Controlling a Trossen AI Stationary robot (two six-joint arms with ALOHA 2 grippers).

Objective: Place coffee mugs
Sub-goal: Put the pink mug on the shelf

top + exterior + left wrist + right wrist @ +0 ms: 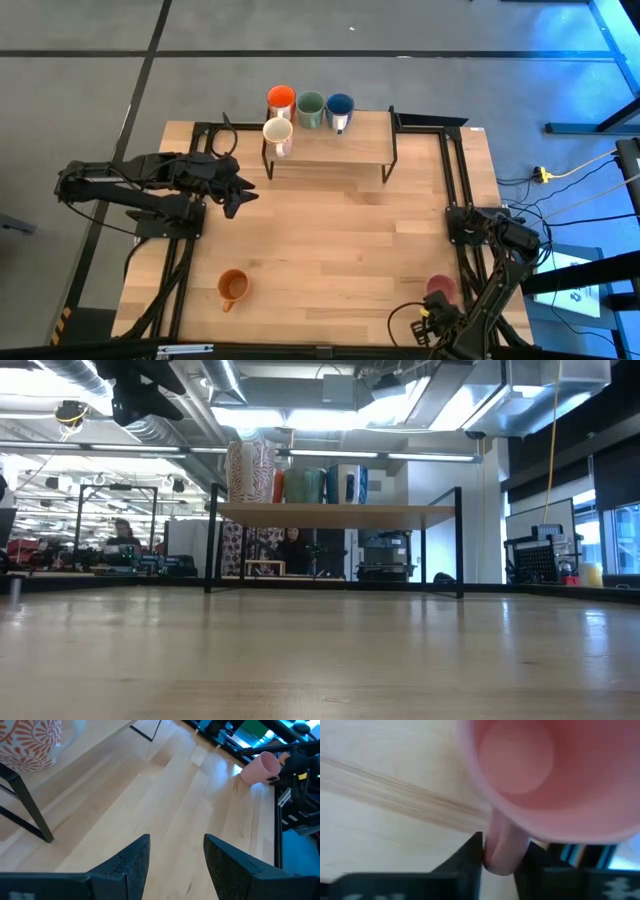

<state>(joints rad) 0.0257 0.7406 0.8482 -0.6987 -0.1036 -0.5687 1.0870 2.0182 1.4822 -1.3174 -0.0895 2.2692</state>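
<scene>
Four mugs stand on the black-framed wooden shelf (330, 150) at the table's far edge: red-orange (280, 98), green (310, 108) and dark blue (340, 106) in a row, with the cream-white patterned mug (277, 133) (27, 742) in front at the shelf's left end. An orange mug (232, 287) stands on the table near the left front. The pink mug (440, 290) (260, 767) is at the near right corner. My left gripper (240, 192) (175, 855) hovers open beside the shelf's left end. My right gripper (436, 305) (502, 857) is shut on the pink mug. My right gripper pinches the pink mug's handle (502, 845) between its two fingers (474, 854), coming from the table's near side. The mug's open mouth faces the wrist camera. In the left wrist view the mug looks tilted; whether it is clear of the table I cannot tell.
The shelf's thin black legs (30, 802) stand close to my left gripper. Black frame rails (455, 180) run along the table's left and right sides. Bare wood (340, 250) lies between the shelf and the near edge. People and benches show in the room behind.
</scene>
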